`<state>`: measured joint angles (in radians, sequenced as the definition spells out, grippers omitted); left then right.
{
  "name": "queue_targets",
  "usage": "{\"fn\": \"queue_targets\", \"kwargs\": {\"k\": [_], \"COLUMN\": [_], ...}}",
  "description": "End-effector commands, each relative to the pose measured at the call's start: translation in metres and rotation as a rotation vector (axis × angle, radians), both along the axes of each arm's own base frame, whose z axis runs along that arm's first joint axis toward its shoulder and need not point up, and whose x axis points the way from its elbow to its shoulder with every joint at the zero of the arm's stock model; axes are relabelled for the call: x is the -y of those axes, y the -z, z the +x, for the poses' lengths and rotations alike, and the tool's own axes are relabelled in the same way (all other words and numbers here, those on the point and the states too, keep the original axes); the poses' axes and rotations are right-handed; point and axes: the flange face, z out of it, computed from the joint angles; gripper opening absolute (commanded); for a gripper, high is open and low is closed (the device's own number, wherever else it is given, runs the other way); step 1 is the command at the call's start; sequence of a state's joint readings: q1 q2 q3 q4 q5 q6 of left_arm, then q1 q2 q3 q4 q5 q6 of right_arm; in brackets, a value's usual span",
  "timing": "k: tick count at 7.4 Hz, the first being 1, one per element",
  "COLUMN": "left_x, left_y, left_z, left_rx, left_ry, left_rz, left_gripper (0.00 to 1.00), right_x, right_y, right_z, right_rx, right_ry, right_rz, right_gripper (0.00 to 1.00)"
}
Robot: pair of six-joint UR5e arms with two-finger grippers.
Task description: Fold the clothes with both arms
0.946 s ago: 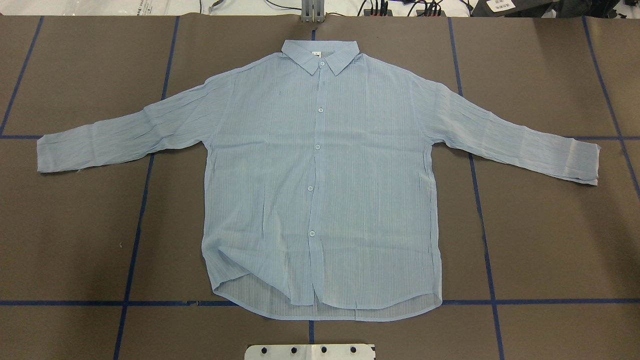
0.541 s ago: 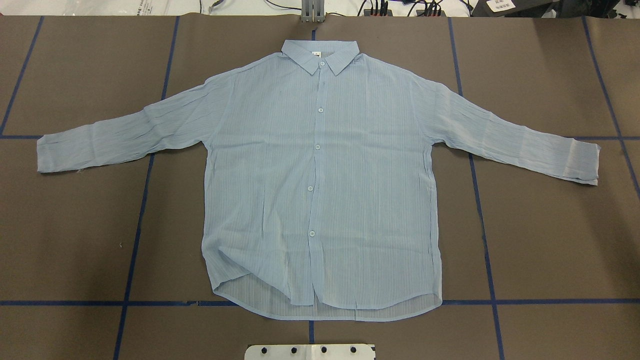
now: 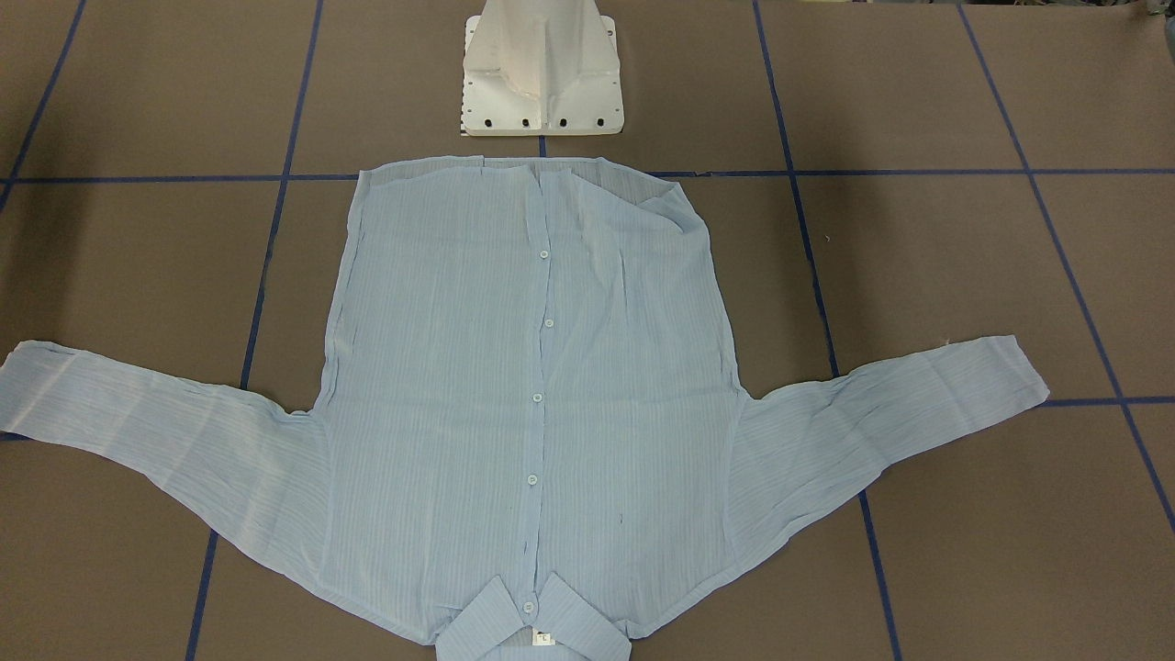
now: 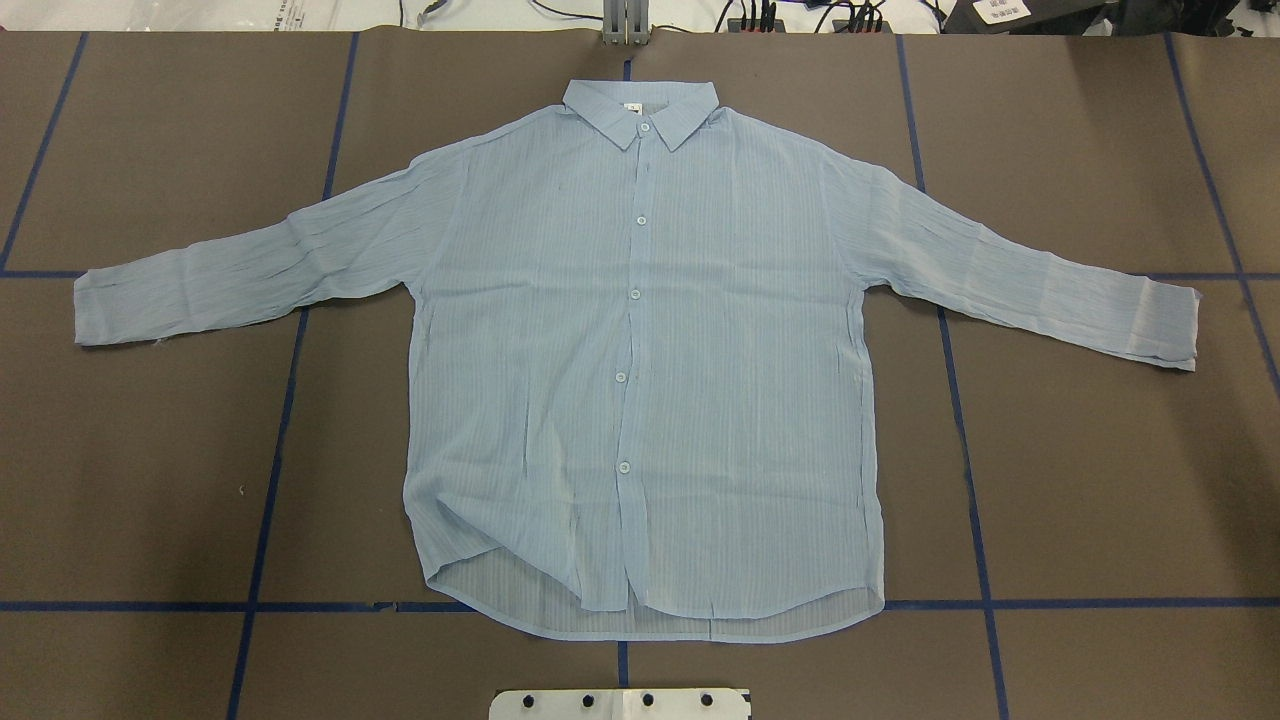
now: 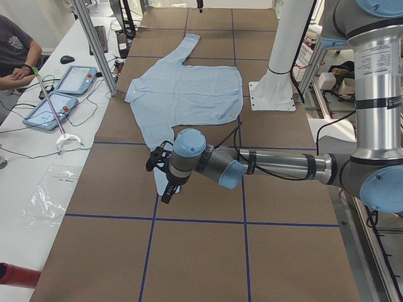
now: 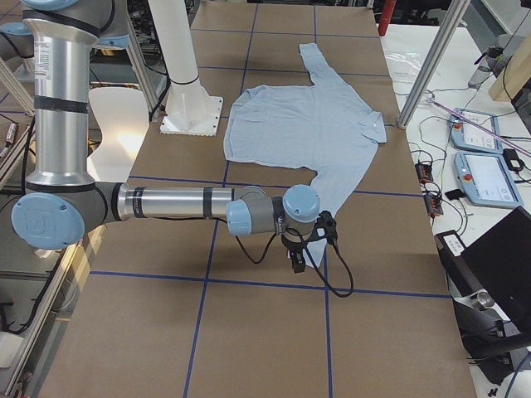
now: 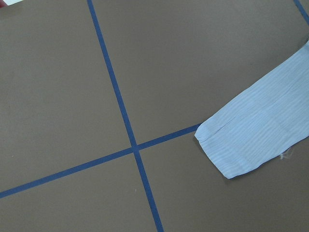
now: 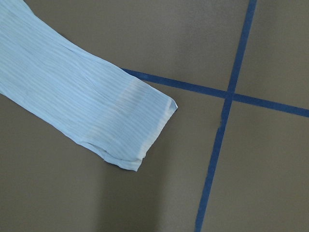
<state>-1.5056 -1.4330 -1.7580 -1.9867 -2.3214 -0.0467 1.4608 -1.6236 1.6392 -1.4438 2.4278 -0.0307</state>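
You are looking at a light-blue shirt lying flat and face up in the middle of the brown counter. It is buttoned, and both sleeves are spreading outward.

**Overhead view.** The collar is pointing to the top of the frame. The hem is running along the lower blue tape line, just above the white pedestal at the bottom edge. One sleeve is reaching toward the left edge of the frame and the other toward the right edge.

**Left side view.** The left arm is stretching low across the lower middle of the frame. Its left tool is hanging over the end of the near sleeve. You cannot tell from this view whether the tool is wide or narrow, or whether it is touching the cloth. A person is sitting at the upper left.

**Right side view.** The right arm is lying likewise across the middle of the frame. The right tool is pointing down beside the near sleeve's end, and you cannot tell its opening either.

**Wrist views.** One cuff is showing at the right of the left wrist frame. The other cuff is showing left of centre in the right wrist frame. Each is lying flat beside a crossing of tape lines.
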Motion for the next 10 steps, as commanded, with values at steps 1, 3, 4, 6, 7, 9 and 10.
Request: {"fn": "queue_targets", "kwargs": {"k": [1, 3, 4, 6, 7, 9, 10], "left_x": [0.002, 0.002, 0.002, 0.002, 0.004, 0.006, 0.006], "left_y": [-0.001, 0.0, 0.001, 0.001, 0.003, 0.006, 0.008], "left_z": [0.001, 0.001, 0.001, 0.001, 0.001, 0.001, 0.002], "left_rx": [-0.005, -0.01, -0.012, -0.011, -0.012, -0.012, -0.012], "left_ry": [0.004, 0.017, 0.02, 0.02, 0.02, 0.02, 0.02], "left_rz": [-0.008, -0.019, -0.019, -0.019, -0.015, -0.011, -0.008], "left_gripper": [0.97, 0.97, 0.98, 0.98, 0.98, 0.98, 0.98], "right_x": [0.058, 0.087, 0.091, 0.109, 0.113, 0.116, 0.116], "right_y": [0.003, -0.004, -0.001, -0.008, -0.031, -0.059, -0.061], "right_z": [-0.03, -0.071, -0.099, -0.111, -0.119, -0.129, -0.134], "right_rx": [0.008, -0.003, -0.013, -0.058, -0.061, -0.095, -0.09], "right_ry": [-0.018, 0.04, 0.077, 0.065, 0.037, -0.072, -0.068], "right_rz": [-0.07, -0.095, -0.101, -0.115, -0.124, -0.147, -0.133], "right_gripper": [0.99, 0.95, 0.94, 0.91, 0.91, 0.91, 0.86]}}
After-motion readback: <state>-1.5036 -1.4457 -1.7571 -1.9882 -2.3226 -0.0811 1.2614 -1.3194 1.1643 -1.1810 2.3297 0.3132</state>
